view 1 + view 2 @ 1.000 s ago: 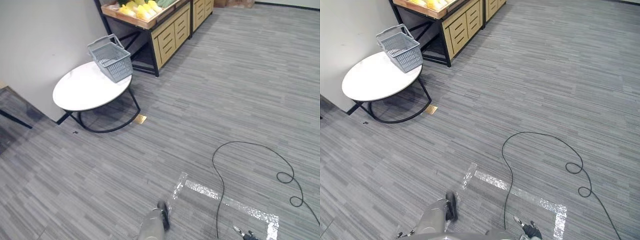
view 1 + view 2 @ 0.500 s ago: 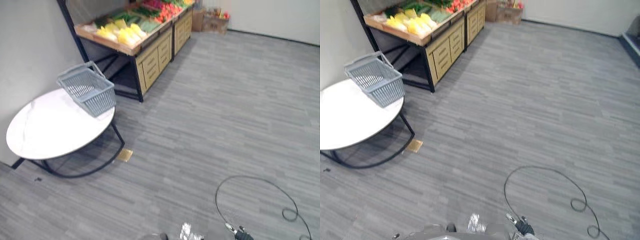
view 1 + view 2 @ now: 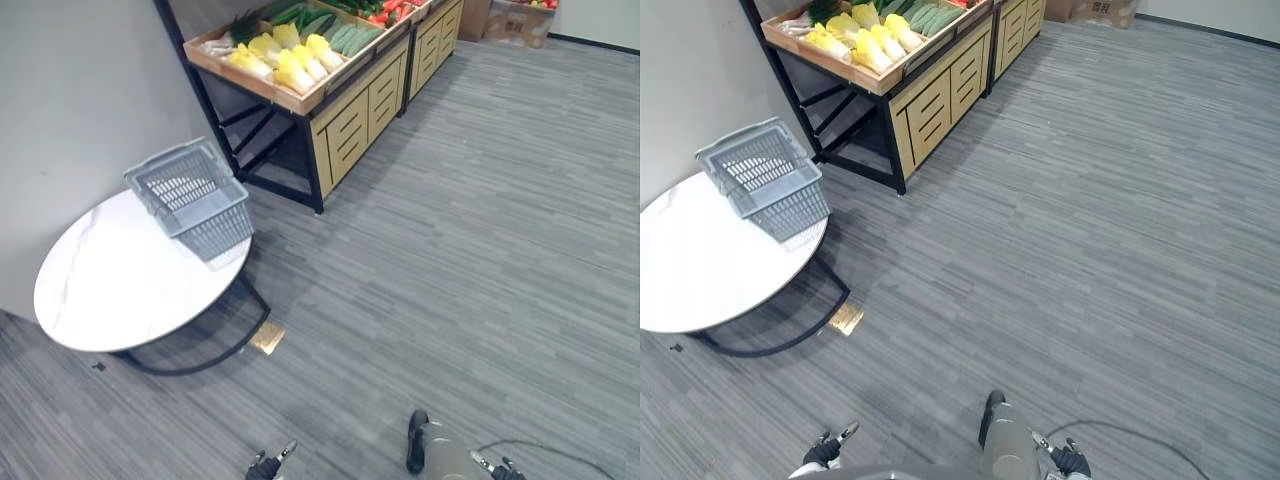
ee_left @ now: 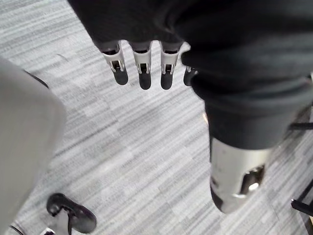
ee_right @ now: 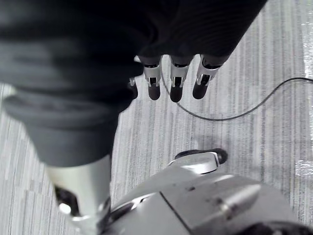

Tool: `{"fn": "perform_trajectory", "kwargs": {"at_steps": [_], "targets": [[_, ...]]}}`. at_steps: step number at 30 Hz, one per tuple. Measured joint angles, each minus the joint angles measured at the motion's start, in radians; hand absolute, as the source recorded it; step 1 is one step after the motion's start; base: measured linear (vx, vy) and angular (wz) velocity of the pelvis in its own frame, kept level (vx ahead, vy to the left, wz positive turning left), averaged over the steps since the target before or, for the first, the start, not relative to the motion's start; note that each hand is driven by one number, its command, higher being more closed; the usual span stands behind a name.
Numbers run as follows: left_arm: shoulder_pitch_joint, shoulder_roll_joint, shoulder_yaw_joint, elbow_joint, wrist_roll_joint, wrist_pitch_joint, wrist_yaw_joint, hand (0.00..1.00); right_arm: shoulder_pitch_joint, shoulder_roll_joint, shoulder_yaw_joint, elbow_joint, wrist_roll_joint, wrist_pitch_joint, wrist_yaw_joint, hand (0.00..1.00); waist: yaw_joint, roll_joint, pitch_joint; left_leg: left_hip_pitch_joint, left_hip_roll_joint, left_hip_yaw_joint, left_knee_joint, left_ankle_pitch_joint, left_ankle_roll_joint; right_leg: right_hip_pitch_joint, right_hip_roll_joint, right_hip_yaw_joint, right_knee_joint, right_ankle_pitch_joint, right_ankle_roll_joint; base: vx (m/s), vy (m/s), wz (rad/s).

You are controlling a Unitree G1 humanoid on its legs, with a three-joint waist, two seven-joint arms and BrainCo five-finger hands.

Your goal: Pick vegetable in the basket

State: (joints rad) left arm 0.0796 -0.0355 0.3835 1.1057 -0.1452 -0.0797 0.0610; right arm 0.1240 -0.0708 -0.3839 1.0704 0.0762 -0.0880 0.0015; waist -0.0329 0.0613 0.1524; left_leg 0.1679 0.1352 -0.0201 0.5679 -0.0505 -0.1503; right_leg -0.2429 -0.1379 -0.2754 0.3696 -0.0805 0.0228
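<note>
Carpet [image 3: 480,250]: basket [image 3: 190,195] on round table [image 3: 110,290]; vegetables [image 3: 290,60] on rack [image 3: 350,120]; left hand [image 4: 139,63], right hand [image 5: 176,81] fingers straight.

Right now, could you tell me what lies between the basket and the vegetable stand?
Just bare floor between basket and stand, in the left eye view.

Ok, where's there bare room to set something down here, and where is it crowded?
The white tabletop is bare from the grey basket, at its edge nearest the stand, across to the near rim. The stand's tray is crowded with vegetables.
</note>
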Motion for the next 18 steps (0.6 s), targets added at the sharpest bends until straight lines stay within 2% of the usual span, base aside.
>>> {"fn": "perform_trajectory", "kwargs": {"at_steps": [1, 2, 3, 4, 5, 7, 8, 9, 10, 11, 12, 13, 14, 16, 18], "targets": [[-0.008, 0.003, 0.015, -0.002, -0.008, 0.0, 0.0, 0.0, 0.002, -0.006, 0.002, 0.001, -0.001, 0.002, -0.001, 0.0, 0.007, -0.002, 0.012, -0.1, 0.035, 0.015, 0.231, 0.044, -0.049, 0.074, 0.012, -0.012, -0.044, -0.018, -0.006, 0.56, -0.142, 0.21], [-0.015, 0.004, 0.017, -0.004, -0.012, 0.0, -0.001, 0.0, 0.0, -0.012, 0.001, 0.006, -0.001, 0.009, -0.007, 0.0, 0.012, 0.003, 0.015, -0.182, 0.07, 0.067, 0.401, 0.01, -0.028, 0.152, 0.022, -0.02, -0.081, -0.035, -0.008, 0.53, -0.11, 0.14], [-0.015, 0.008, 0.017, -0.006, -0.019, 0.0, -0.001, 0.0, -0.001, -0.012, 0.002, 0.006, -0.001, 0.012, -0.008, 0.0, 0.012, -0.001, 0.017, -0.212, 0.081, 0.098, 0.452, -0.014, -0.017, 0.19, 0.022, -0.021, -0.099, -0.043, -0.005, 0.44, -0.058, 0.06], [-0.013, 0.013, 0.016, -0.014, -0.039, 0.001, 0.0, 0.0, -0.005, -0.012, 0.006, 0.005, -0.001, 0.014, -0.008, 0.0, 0.016, -0.007, 0.02, -0.268, 0.099, 0.16, 0.5, -0.068, 0.02, 0.259, 0.019, -0.022, -0.138, -0.059, 0.006, 0.41, -0.046, 0.01], [-0.012, 0.017, 0.016, -0.022, -0.046, 0.001, 0.0, 0.0, -0.012, -0.012, 0.015, 0.005, -0.001, 0.014, -0.008, 0.0, 0.018, -0.011, 0.02, -0.314, 0.105, 0.191, 0.496, -0.099, 0.037, 0.301, 0.014, -0.026, -0.161, -0.078, 0.013, 0.45, -0.01, 0.03], [-0.015, 0.019, 0.014, -0.033, -0.055, -0.003, -0.002, 0.0, -0.031, -0.013, 0.018, 0.008, -0.001, 0.015, -0.008, 0.0, 0.024, -0.011, 0.021, -0.4, 0.113, 0.256, 0.398, -0.15, 0.057, 0.358, -0.002, -0.036, -0.2, -0.084, 0.037, 0.3, 0.064, 0.07], [-0.018, 0.022, 0.004, -0.034, -0.079, -0.006, -0.004, 0.0, -0.035, -0.013, 0.018, 0.014, -0.001, 0.015, -0.008, 0.0, 0.032, -0.014, 0.02, -0.426, 0.114, 0.32, 0.248, -0.157, 0.075, 0.392, -0.021, -0.047, -0.227, -0.09, 0.063, 0.28, 0.113, 0.09], [-0.018, 0.023, 0.0, -0.035, -0.084, -0.006, -0.004, 0.0, -0.041, -0.013, 0.018, 0.017, -0.001, 0.016, -0.009, 0.0, 0.035, -0.014, 0.02, -0.43, 0.113, 0.352, 0.168, -0.152, 0.082, 0.409, -0.03, -0.053, -0.235, -0.094, 0.075, 0.38, 0.188, 0.27], [-0.017, 0.028, -0.018, -0.033, -0.088, -0.006, -0.002, 0.0, -0.039, -0.015, 0.016, 0.022, -0.001, 0.016, -0.012, 0.0, 0.034, -0.014, 0.02, -0.427, 0.102, 0.405, -0.037, -0.118, 0.11, 0.447, -0.043, -0.074, -0.253, -0.108, 0.108, 0.5, 0.298, 0.44], [-0.017, 0.035, -0.029, -0.032, -0.093, -0.006, -0.002, 0.0, -0.039, -0.019, 0.014, 0.032, -0.001, 0.017, -0.016, 0.0, 0.038, -0.018, 0.02, -0.425, 0.081, 0.425, -0.177, -0.002, 0.187, 0.485, -0.049, -0.09, -0.263, -0.126, 0.146, 0.51, 0.295, 0.53], [-0.02, 0.044, -0.029, -0.032, -0.093, -0.006, -0.001, 0.0, -0.041, -0.009, 0.015, 0.046, -0.001, 0.019, -0.018, 0.0, 0.038, -0.04, 0.01, -0.413, 0.045, 0.434, -0.198, -0.009, 0.184, 0.497, -0.074, -0.094, -0.265, -0.126, 0.151, 0.53, 0.264, 0.57], [-0.02, 0.064, -0.04, -0.034, -0.08, -0.005, 0.004, 0.0, -0.049, 0.013, 0.035, 0.044, -0.001, 0.02, -0.017, 0.0, 0.038, -0.077, -0.01, -0.41, -0.001, 0.438, -0.249, -0.002, 0.192, 0.49, -0.09, -0.094, -0.299, -0.104, 0.117, 0.49, 0.167, 0.44], [-0.028, 0.079, -0.04, -0.039, -0.074, -0.004, 0.008, 0.0, -0.074, 0.036, 0.04, 0.046, -0.001, 0.017, -0.017, 0.0, 0.05, -0.092, -0.007, -0.433, -0.009, 0.434, -0.23, -0.026, 0.189, 0.494, -0.072, -0.084, -0.349, -0.051, 0.076, 0.48, 0.154, 0.28], [-0.035, 0.083, -0.034, -0.029, -0.066, 0.003, 0.013, 0.0, -0.089, 0.044, 0.039, 0.054, -0.01, 0.017, -0.016, 0.0, 0.062, -0.09, -0.005, -0.438, -0.007, 0.454, -0.192, -0.049, 0.199, 0.514, -0.075, -0.064, -0.375, 0.025, 0.11, 0.35, 0.119, 0.16], [-0.031, 0.085, -0.033, -0.011, -0.051, 0.004, 0.013, 0.0, -0.092, 0.045, 0.036, 0.067, -0.031, 0.019, -0.014, 0.0, 0.067, -0.083, -0.005, -0.403, -0.007, 0.483, -0.2, -0.057, 0.212, 0.534, -0.075, -0.039, -0.372, 0.073, 0.115, 0.24, 0.086, 0.15]]}}
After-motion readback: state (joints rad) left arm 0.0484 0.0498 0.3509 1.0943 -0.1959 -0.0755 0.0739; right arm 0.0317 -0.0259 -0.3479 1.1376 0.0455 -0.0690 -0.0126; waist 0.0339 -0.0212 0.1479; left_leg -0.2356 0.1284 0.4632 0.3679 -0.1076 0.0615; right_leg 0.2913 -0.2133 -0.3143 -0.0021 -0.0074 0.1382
